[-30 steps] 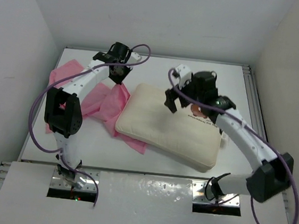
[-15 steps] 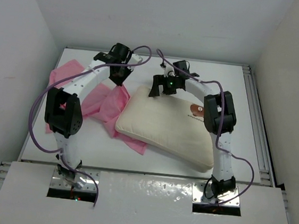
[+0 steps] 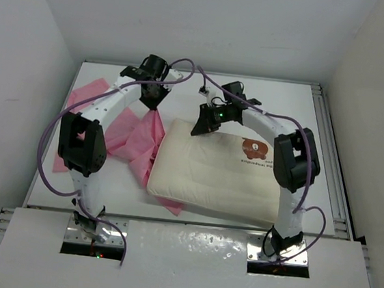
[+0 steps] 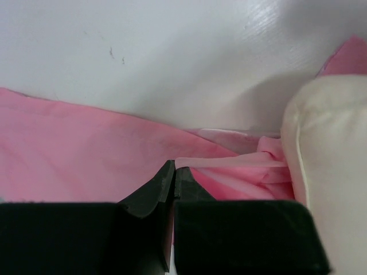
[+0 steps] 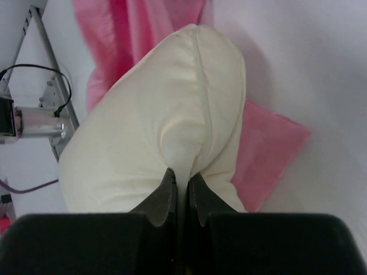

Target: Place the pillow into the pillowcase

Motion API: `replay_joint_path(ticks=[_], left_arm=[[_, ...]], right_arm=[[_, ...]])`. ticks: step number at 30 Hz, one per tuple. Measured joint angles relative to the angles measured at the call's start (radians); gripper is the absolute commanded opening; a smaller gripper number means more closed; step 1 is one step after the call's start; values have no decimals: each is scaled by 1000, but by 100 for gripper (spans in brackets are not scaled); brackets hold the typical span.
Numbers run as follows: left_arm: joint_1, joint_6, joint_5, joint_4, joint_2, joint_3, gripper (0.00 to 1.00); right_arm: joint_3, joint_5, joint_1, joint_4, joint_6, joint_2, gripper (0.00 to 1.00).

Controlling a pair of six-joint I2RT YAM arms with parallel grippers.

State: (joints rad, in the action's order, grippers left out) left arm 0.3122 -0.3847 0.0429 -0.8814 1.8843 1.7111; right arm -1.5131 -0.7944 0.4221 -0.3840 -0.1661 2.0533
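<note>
Right wrist view: the pillow [image 5: 155, 126] bulges straight ahead of the right fingers [image 5: 163, 197]. They are pressed together on a pinch of its cream cover at the seamed end, and the fabric puckers between their tips. Beyond the fingers and to their right, the pillowcase [image 5: 269, 149] lies as flat pink cloth on the white tabletop [image 5: 298, 57], partly under the pillow. To the fingers' left are a metal rail [image 5: 40, 123] and a purple cable [image 5: 23, 186].

From the top external camera, the pillow [image 3: 209, 177] lies flat across the middle of the tabletop [image 3: 286, 99]. Its bear print [image 3: 253, 148] and line of small text [image 3: 255, 161] face up, to the right of the right fingers [image 3: 204, 126], which sit at its far left corner. Just left of them, the left fingers [image 3: 154, 102] hold the pillowcase [image 3: 134, 141] up in a peak. The rest of it spreads crumpled away to their left, with one edge tucked beneath the pillow's side.

Seen from the left wrist, the left fingers [image 4: 152, 192] are clamped on a thin folded edge of the pillowcase [image 4: 74, 154]. That edge runs from their tips toward the pillow's [image 4: 327, 149] rounded end, just to their right. Bunched pink folds [image 4: 269, 163] crowd the gap between the tips and the pillow. Whether the held edge is one layer of the sack's mouth or both cannot be told.
</note>
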Motion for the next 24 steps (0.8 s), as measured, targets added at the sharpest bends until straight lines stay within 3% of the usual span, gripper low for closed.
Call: replay_joint_path(ticks=[6,12,24], left_arm=[[0,-15,-27,-23,-3,103,0],[2,-66,-153,-37,-94,57,0],[43,-304,-358,-180,-245,-99,0]], right_arm=[[72,-2,94,-8,42,-160,0],[72,-26,187,54,-46,-122,0],[171,73,23,442,-430,-52,0]])
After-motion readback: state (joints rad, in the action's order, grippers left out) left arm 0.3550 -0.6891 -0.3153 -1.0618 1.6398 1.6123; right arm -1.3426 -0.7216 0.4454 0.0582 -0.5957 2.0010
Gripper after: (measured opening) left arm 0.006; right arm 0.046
